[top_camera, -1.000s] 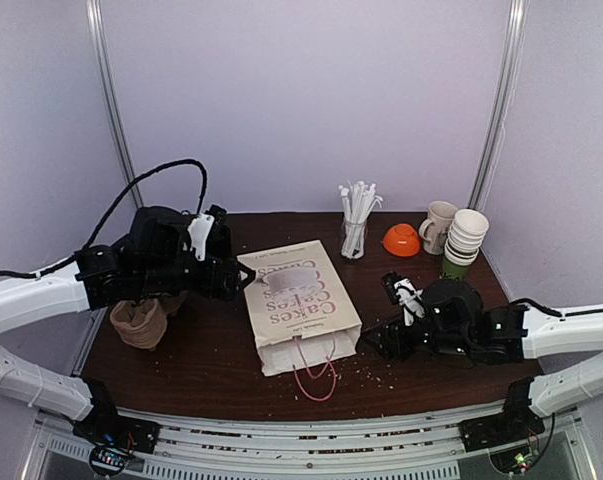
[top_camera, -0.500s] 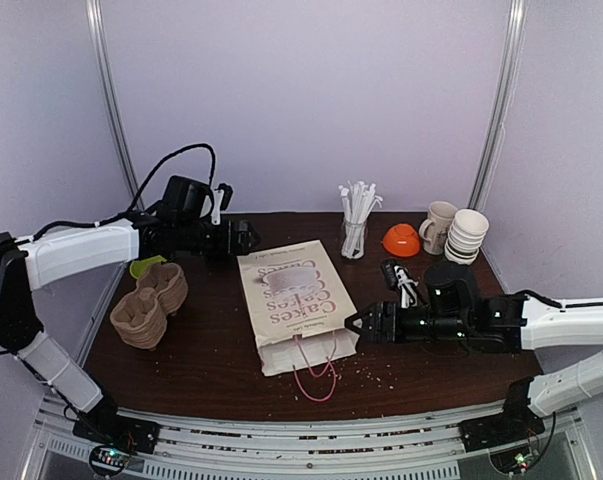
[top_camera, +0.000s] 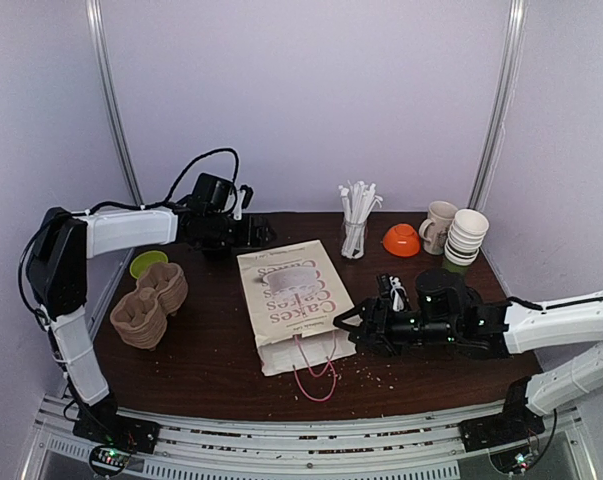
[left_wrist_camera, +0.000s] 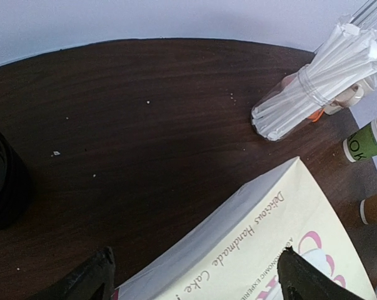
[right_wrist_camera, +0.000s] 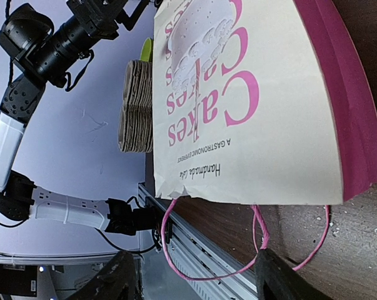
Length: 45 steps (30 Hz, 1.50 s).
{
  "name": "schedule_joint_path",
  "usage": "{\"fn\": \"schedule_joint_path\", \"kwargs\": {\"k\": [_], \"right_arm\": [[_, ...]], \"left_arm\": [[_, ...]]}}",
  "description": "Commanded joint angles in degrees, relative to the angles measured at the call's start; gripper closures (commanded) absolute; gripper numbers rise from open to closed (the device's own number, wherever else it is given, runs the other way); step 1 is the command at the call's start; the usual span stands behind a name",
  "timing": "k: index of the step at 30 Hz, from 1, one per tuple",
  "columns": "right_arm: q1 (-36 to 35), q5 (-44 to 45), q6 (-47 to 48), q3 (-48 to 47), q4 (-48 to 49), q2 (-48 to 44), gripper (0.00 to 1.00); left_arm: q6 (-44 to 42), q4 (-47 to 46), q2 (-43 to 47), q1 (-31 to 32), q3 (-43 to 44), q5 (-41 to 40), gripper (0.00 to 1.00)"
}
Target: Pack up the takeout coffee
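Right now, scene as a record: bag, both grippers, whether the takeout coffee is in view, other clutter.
bag: cream paper bag with pink "Cakes" lettering, lying flat, pink cord handles at the near end
left gripper: open, over the bag's far end, holding nothing
right gripper: open, at the bag's near right edge, holding nothing
coffee: brown paper cup with black dome lid not clearly identifiable in any view
left of bag: stack of brown pulp cup carriers
back right: glass of wrapped white straws, beige ceramic mug, stack of white-and-green paper cups
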<state>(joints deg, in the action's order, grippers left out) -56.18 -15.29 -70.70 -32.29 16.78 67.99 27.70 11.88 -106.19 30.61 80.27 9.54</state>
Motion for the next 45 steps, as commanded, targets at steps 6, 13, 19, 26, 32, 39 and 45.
{"fn": "schedule_joint_path", "kwargs": {"k": [6, 13, 19, 26, 32, 39, 45], "right_arm": [[-0.66, -3.64, -9.53, -1.7, 13.14, 9.78, 0.33], [-0.58, -2.17, -11.03, -2.42, 17.53, 13.6, 0.35], [0.34, 3.65, -9.75, -2.55, 14.78, 13.98, 0.39], [2.18, 7.62, -9.84, -1.19, 15.33, 13.81, 0.46], [2.53, 8.28, -10.31, -0.08, 19.71, 13.66, 0.73], [2.75, 9.55, -5.85, 1.5, 21.25, 12.42, 0.94], [3.39, 4.49, 0.47, -0.11, 24.03, 10.64, 1.0]], "left_arm": [[-1.34, -2.76, -4.34, -1.17, 1.81, 6.85, 0.12], [-1.14, -4.06, -5.68, -1.24, 0.63, 10.46, 0.18], [0.03, -6.09, -4.41, -1.22, -2.68, 13.95, 0.26], [1.92, -8.79, -1.92, -1.22, -6.89, 16.06, 0.32], [2.15, -8.96, 0.82, -1.14, -9.08, 15.96, 0.34], [1.89, -7.67, 5.3, -1.12, -10.48, 15.0, 0.34], [1.33, -4.32, 12.52, -1.18, -11.48, 13.07, 0.2]]}}
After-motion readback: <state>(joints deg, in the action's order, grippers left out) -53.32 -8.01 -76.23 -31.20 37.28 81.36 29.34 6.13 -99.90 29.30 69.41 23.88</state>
